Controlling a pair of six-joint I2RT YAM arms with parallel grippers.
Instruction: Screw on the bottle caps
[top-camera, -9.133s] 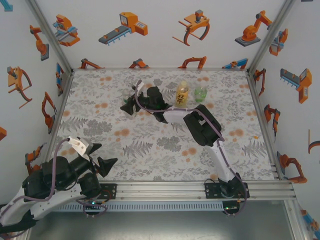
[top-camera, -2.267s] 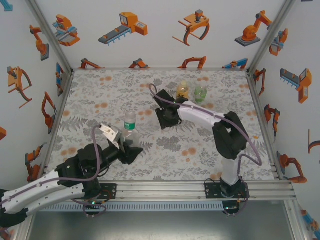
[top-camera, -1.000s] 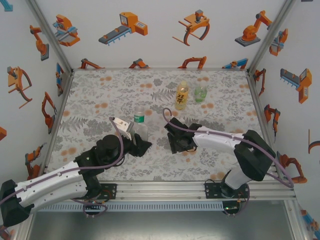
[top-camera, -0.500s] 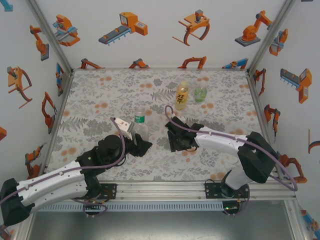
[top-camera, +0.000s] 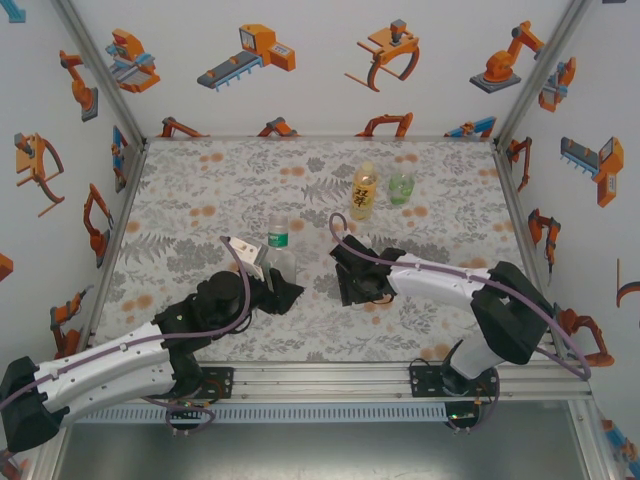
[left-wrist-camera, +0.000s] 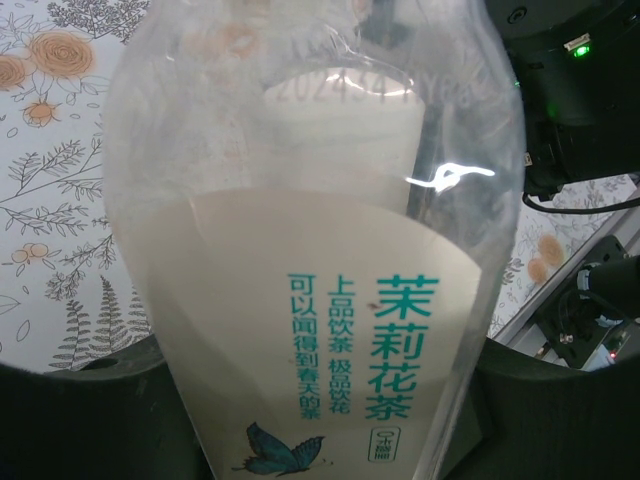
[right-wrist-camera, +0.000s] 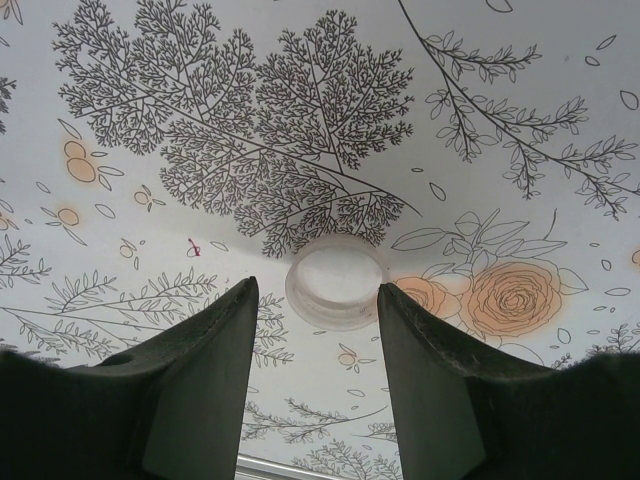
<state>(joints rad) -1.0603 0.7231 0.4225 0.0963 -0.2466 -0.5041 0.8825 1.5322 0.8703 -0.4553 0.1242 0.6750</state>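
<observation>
Left end effector: closed on the clear bottle, fingers clamped on its lower body. Bottle upright, a little left of the counter's centre, toward the near edge. Left wrist view: white label with teal characters and a butterfly faces the camera, a dark finger on each side.

Right end effector: open, holding nothing, low over the counter just right of centre, near the bottle but apart from it. Right wrist view: white cap lies flat on the counter at the fingertips, in the gap between them. Contact on the right finger cannot be judged.

Amber bottle and green bottle: upright, side by side near the far edge, right of centre, well apart from both arms.
</observation>
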